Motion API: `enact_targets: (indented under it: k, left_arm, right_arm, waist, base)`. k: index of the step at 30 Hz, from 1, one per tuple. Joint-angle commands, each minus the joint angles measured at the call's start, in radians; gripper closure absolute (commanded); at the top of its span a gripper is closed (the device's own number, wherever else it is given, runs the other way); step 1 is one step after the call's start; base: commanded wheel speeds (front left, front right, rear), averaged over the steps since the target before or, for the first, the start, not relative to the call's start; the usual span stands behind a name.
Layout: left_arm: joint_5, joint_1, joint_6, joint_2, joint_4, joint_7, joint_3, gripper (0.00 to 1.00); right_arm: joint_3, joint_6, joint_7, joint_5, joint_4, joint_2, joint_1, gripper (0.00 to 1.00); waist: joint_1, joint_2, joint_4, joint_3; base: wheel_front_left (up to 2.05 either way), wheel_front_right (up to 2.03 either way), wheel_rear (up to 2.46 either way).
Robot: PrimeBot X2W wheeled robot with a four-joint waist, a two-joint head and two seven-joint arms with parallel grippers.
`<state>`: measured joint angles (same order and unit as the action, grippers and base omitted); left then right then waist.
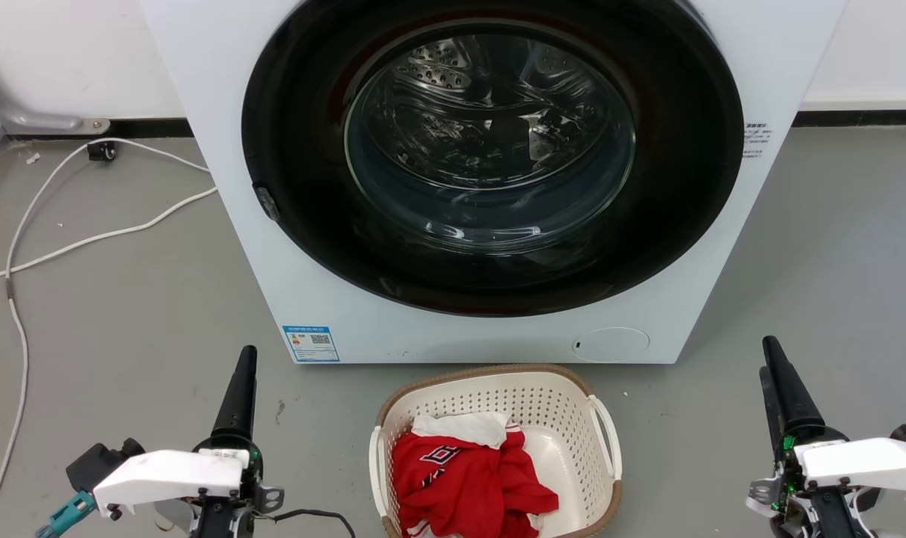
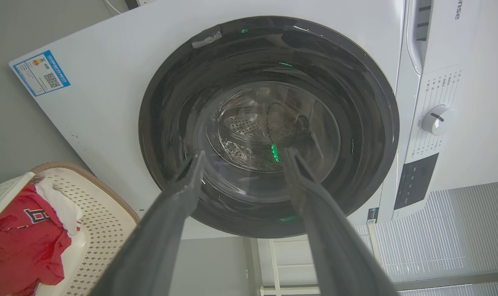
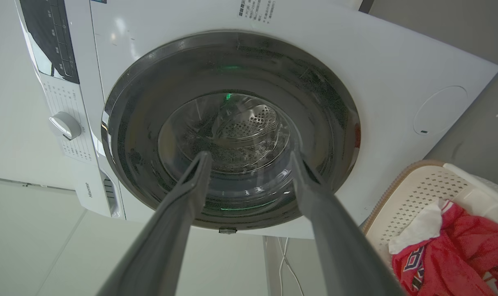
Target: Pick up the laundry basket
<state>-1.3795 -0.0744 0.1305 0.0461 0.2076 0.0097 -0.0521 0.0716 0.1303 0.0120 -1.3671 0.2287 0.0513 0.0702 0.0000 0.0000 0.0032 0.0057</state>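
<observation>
Cream-white perforated plastic under a brown woven-look rim: laundry basket [image 1: 550, 411] on the grey floor [image 1: 124, 314], upright, just in front of the washing machine [image 1: 438, 336] and below its round glass door [image 1: 490, 149]. Inside, a crumpled red garment [image 1: 468, 478] with white trim, heaped toward the left side. One white handle [image 1: 374, 471] on the left wall, another [image 1: 610, 437] on the right, both free.

Low at the left, left gripper [image 1: 248, 355]; low at the right, right gripper [image 1: 768, 355]; each well apart from the basket and pointing toward the machine. Spread wide in the left wrist view, fingers [image 2: 171, 222] with nothing between them; in the right wrist view, fingers [image 3: 179, 205] likewise parted and bare. Basket off to the side in both wrist views, not between the fingers.

Judged as the very start: reach not yet made, no contact with either handle. Next, probably: swing both grippers inward and down, turn each toward its own handle, slip one finger through it, clench, then raise both sides together. Keep the lift level, or risk tipping the garment out; mind the machine front close behind.
</observation>
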Motion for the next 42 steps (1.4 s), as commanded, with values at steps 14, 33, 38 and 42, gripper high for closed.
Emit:
enact_targets:
  k: [14,33,38,42]
  left_arm:
    - [0.359,-0.036,-0.012,0.004,-0.04,-0.065,0.051,0.0]
    - [0.702,-0.061,-0.04,0.004,-0.009,-0.126,0.098,0.0]
    - [0.769,-0.067,-0.042,0.005,-0.008,-0.14,0.105,0.0]
    - [0.822,-0.069,-0.043,0.005,-0.005,-0.151,0.112,0.0]
  right_arm:
    - [-0.018,0.0,-0.066,0.453,-0.059,0.001,0.005,0.0]
    - [-0.033,0.0,-0.127,0.791,-0.059,0.0,-0.001,0.0]
    - [-0.032,0.0,-0.135,0.856,-0.057,0.0,0.0,0.0]
    - [-0.032,0.0,-0.136,0.904,-0.058,0.0,-0.003,0.0]
  waist:
    - [0.0,0.0,0.003,0.002]
    - [0.0,0.0,0.006,0.006]
    - [0.0,0.0,0.006,0.008]
    - [0.0,0.0,0.007,0.008]
  base:
    - [0.0,0.0,0.0]
    - [0.0,0.0,0.0]
    - [0.0,0.0,0.0]
    - [0.0,0.0,0.0]
